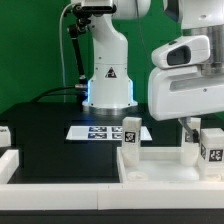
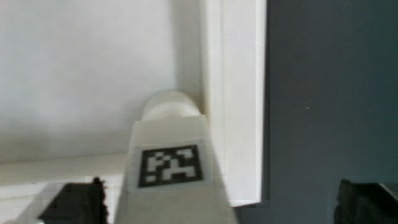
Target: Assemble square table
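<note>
1. Square table top (image 1: 160,162) lies flat on the black table (image 1: 40,120); it is a white slab with a raised rim.
2. On the top's corner toward the exterior view's left, one leg (image 1: 130,131) stands upright with its tag facing the camera.
3. At the top's other end, toward the exterior view's right, another leg (image 1: 212,147) stands with its tag showing. A white piece just beside it sits under the arm; I cannot tell whether that is a leg too.
4. Over that same end of the top hangs the gripper (image 2: 222,205), its jaws spread wide but not fully and gripping nothing.
5. In the wrist view a tagged leg (image 2: 173,150) sits between the two dark fingertips (image 2: 79,203), with a gap on each side. Its rounded far end meets the top beside the rim.
6. Beyond the top, the marker board (image 1: 105,131) lies between it and the robot base (image 1: 108,85).
7. A white rail (image 1: 8,140) lies off the top's end on the exterior view's left.
</note>
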Robot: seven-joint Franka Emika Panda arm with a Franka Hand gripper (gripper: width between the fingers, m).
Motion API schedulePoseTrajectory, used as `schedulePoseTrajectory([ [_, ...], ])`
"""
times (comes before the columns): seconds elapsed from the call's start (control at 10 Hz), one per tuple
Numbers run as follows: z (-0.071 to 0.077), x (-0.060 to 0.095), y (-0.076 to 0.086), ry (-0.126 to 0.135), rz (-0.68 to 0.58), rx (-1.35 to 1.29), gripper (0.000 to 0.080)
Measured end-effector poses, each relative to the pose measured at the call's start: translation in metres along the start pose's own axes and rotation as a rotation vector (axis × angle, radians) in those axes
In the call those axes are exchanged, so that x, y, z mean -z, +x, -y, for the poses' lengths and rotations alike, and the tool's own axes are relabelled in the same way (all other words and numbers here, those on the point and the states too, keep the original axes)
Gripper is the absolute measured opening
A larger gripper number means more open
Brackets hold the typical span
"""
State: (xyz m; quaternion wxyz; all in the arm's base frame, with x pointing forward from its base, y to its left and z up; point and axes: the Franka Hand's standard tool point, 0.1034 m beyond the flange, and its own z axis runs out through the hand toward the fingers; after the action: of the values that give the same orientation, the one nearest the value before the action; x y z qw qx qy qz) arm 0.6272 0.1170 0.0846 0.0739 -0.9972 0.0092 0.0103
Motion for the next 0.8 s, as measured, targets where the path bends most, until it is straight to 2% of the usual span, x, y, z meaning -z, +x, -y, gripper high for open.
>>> schedulePoseTrajectory([
  [0.1, -0.0090, -0.0013, -0.0016, -0.023, 0.032, -0.009, 0.0649],
  [0.2, -0.0128, -0.0024, 0.0010, -0.035, 0.045, -0.021, 0.0649],
  [0.3, -0.0137, -0.0035, 0.0042, -0.037, 0.051, -0.065, 0.0649],
  [0.4, -0.0081, -0.0026, 0.0056, -0.038, 0.051, -0.108, 0.0649],
  [0.5, -0.0085, -0.0032, 0.0052, -0.038, 0.051, -0.110, 0.0564],
  [0.6, -0.0097, -0.0033, 0.0053, -0.038, 0.051, -0.112, 0.0428],
  [0.7, -0.0091, -0.0035, 0.0052, -0.037, 0.050, -0.159, 0.0428],
  [0.8, -0.0089, -0.0035, 0.0051, -0.040, 0.049, -0.254, 0.0288],
])
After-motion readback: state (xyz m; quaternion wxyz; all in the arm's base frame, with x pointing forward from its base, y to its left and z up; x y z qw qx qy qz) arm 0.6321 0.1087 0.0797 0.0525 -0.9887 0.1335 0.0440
